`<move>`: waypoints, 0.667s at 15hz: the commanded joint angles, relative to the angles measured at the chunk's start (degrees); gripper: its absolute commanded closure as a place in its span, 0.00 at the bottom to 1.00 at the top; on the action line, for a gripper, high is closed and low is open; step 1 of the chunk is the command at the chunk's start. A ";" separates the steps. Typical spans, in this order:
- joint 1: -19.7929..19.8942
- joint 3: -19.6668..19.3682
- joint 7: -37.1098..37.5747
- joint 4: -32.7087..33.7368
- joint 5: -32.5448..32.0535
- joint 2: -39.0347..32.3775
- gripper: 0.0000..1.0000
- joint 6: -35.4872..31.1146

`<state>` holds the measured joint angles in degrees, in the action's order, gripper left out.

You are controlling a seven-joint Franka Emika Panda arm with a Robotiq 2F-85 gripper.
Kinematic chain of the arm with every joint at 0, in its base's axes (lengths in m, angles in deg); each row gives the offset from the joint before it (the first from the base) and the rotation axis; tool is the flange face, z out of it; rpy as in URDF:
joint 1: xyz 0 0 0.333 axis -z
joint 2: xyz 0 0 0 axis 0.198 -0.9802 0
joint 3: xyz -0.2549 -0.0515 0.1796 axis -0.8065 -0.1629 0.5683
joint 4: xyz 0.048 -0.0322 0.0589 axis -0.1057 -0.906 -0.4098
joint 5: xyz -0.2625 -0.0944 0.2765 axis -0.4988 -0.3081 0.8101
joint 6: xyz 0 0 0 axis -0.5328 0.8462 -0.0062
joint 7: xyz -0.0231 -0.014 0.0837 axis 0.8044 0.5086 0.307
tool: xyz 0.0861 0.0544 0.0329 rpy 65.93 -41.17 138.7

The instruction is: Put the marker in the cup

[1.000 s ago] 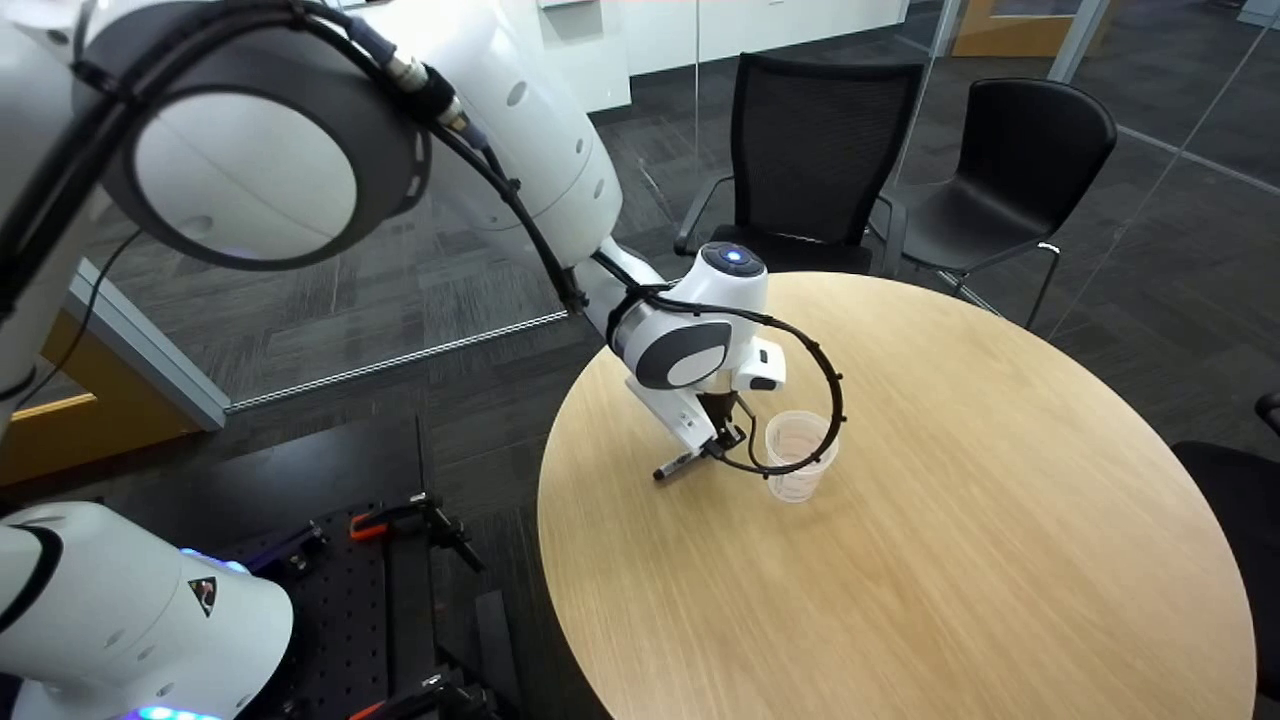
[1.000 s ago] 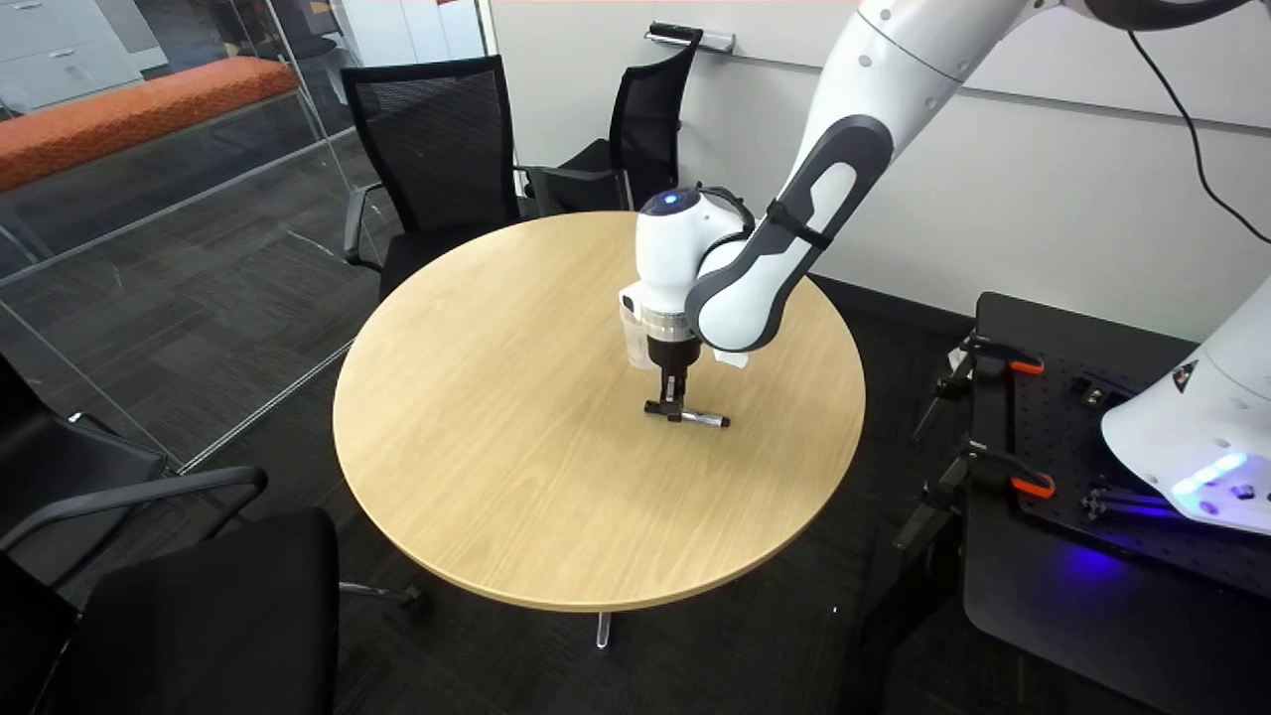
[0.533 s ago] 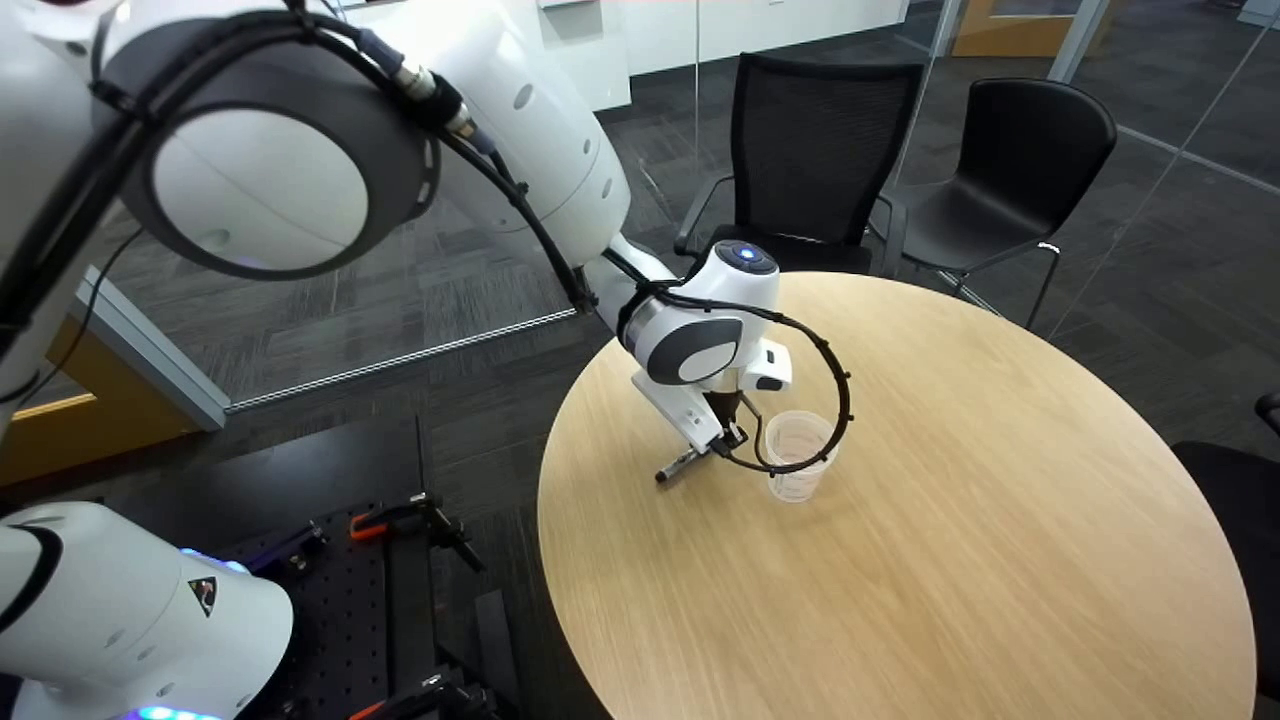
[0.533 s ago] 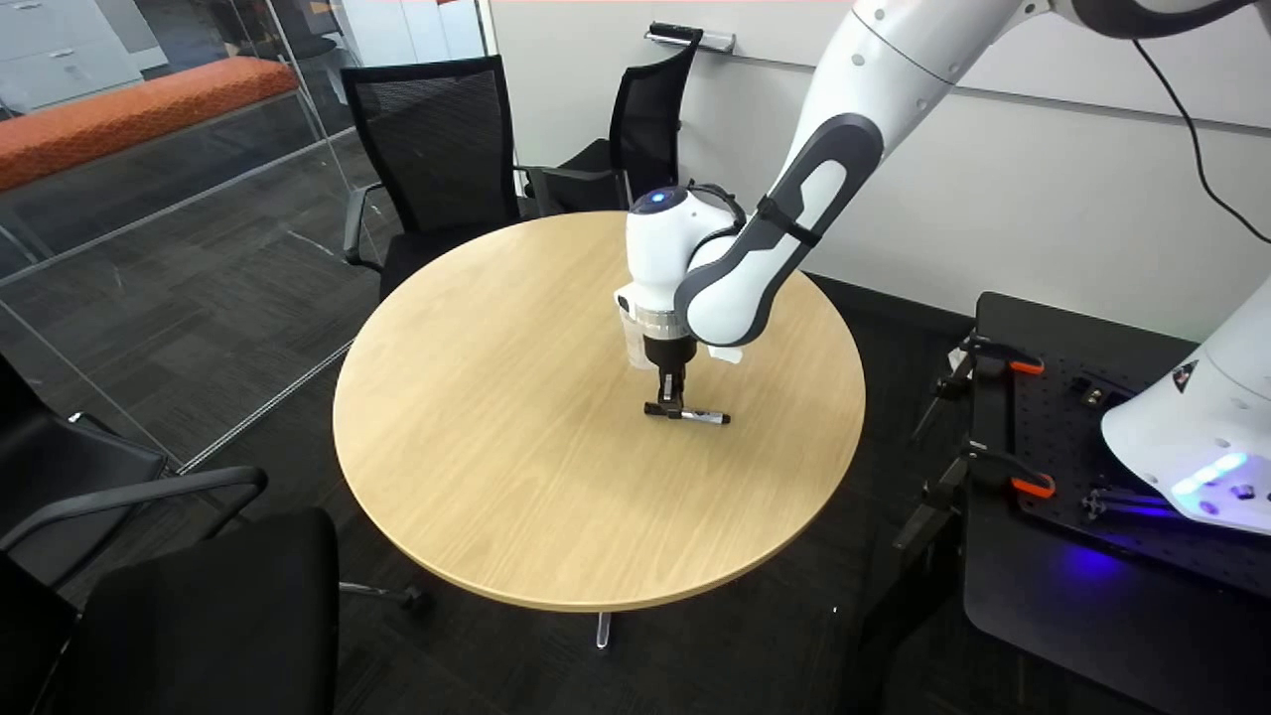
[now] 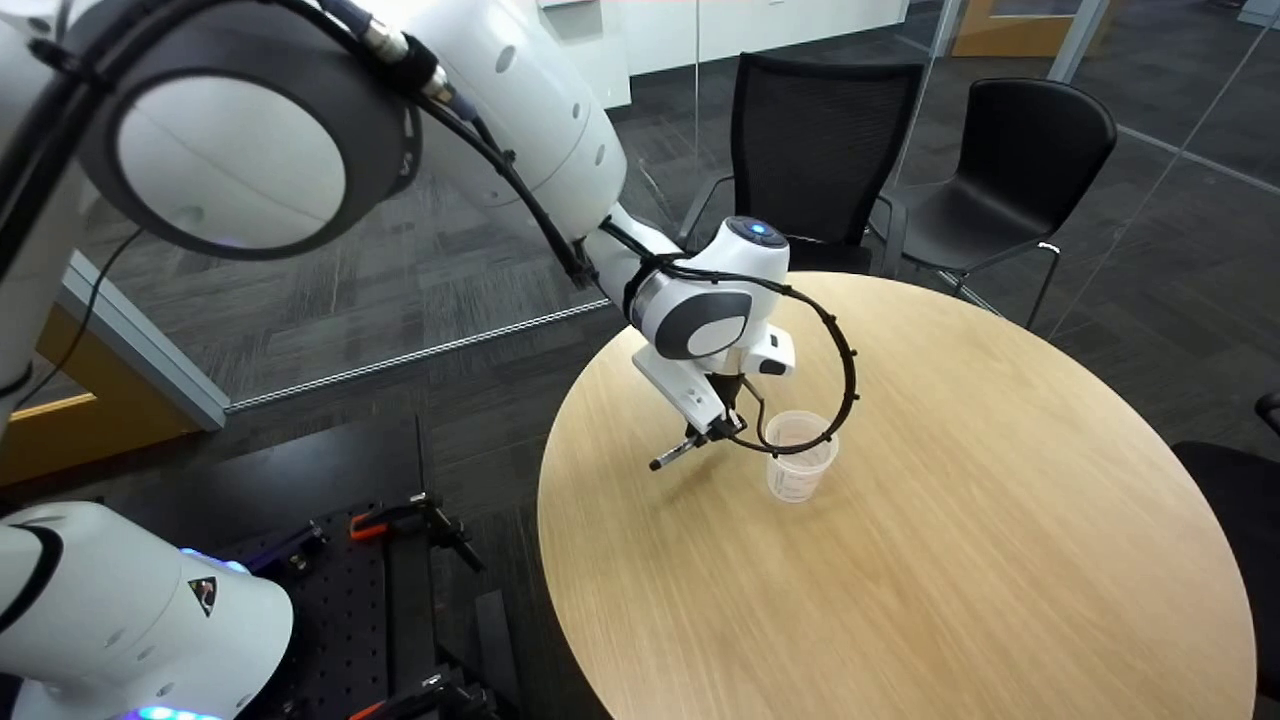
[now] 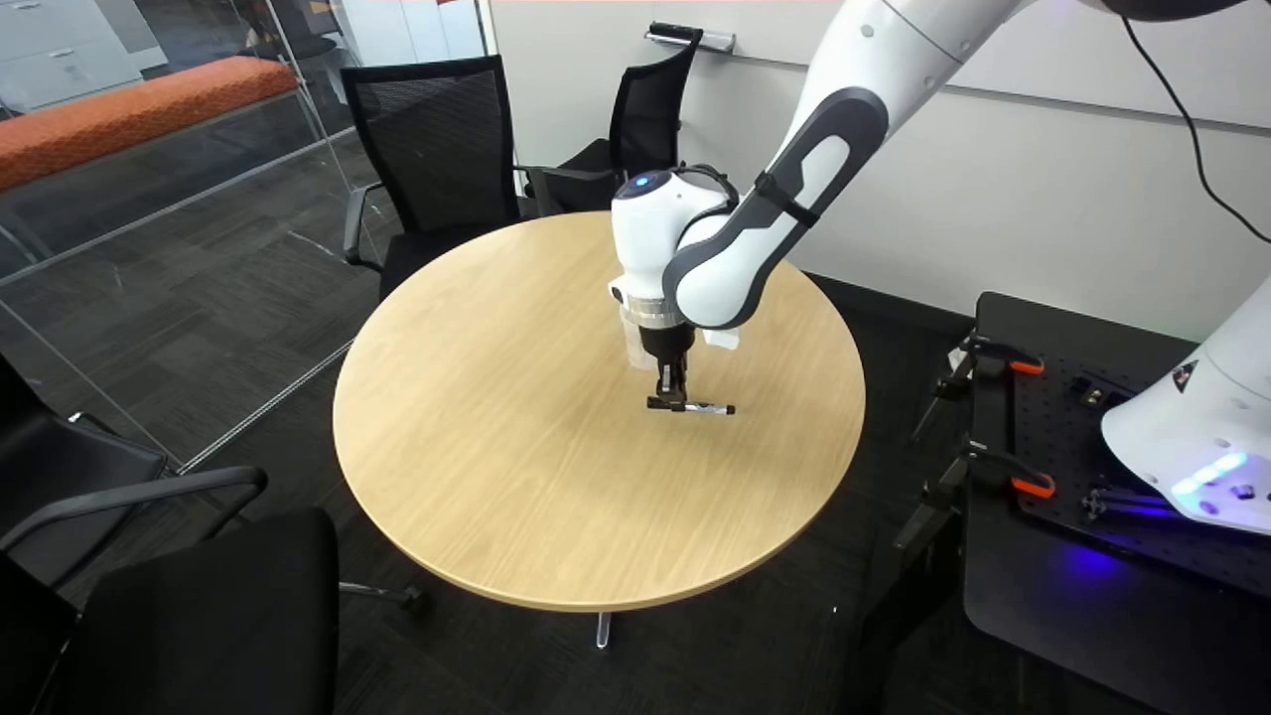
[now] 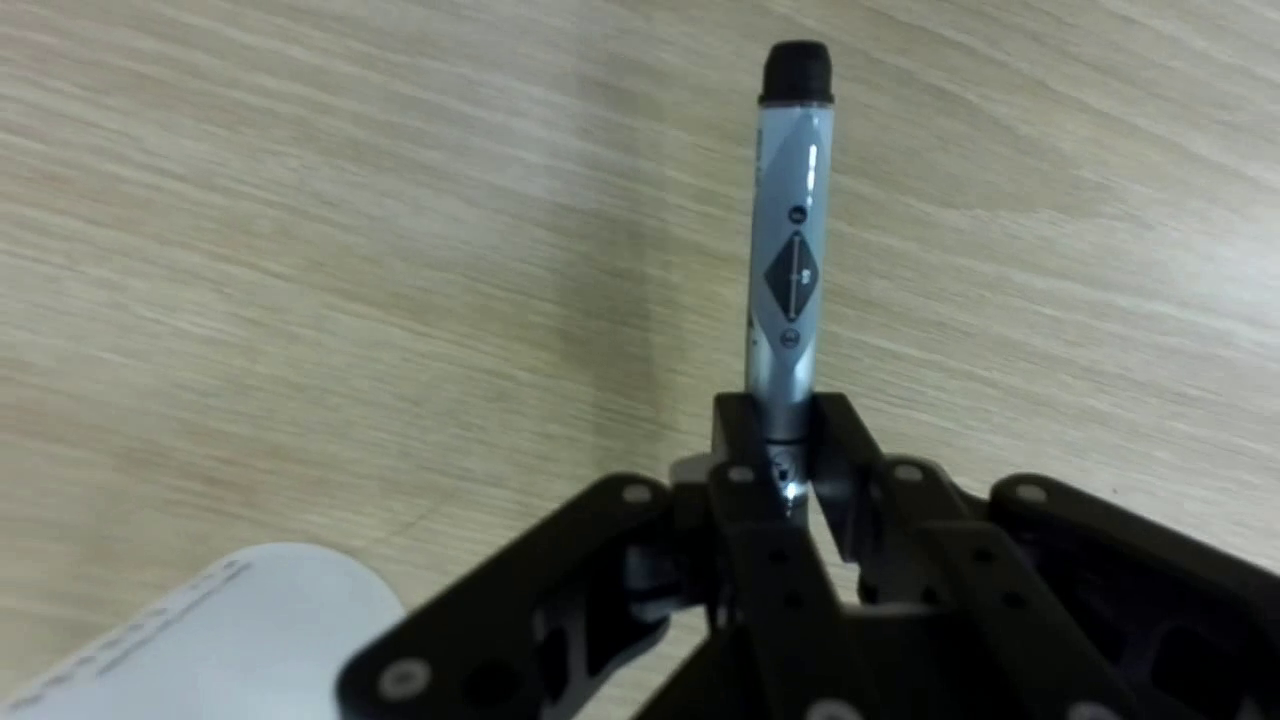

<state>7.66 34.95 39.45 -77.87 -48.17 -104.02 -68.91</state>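
Note:
The marker (image 7: 790, 250) has a silver-white body and black ends. My gripper (image 7: 780, 430) is shut on it near one end, and the longer part points away from the jaws. In both exterior views the marker (image 5: 672, 456) (image 6: 707, 408) is held roughly level, a little above the table. The gripper (image 5: 712, 430) also shows above the table there (image 6: 672, 402). The translucent white cup (image 5: 797, 480) stands upright close beside the gripper, partly behind a cable loop. It is partly hidden behind the wrist in an exterior view (image 6: 637, 348). In the wrist view part of the cup (image 7: 260, 640) shows at the lower left.
The round wooden table (image 5: 960, 560) carries the cup. Black chairs (image 5: 820, 150) stand around its far side, and more show in an exterior view (image 6: 427, 149). The robot base stands on a black bench (image 6: 1053, 586) with clamps. A black cable (image 5: 845, 370) loops from the wrist over the cup.
The gripper has risen a little with the marker shut in it; the marker lay on the table a second ago and is now clear of it. The cup has not moved.

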 commanded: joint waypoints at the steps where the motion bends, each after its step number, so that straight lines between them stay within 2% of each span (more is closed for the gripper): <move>1: -1.73 -1.41 3.97 -3.40 -0.09 6.24 0.95 2.52; 7: -2.14 -3.57 9.61 -7.09 -0.44 14.82 0.95 2.34; 10: -1.54 -4.16 10.08 -8.60 -0.27 18.79 0.95 3.68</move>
<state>6.60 32.00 47.51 -82.64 -48.17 -91.02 -67.56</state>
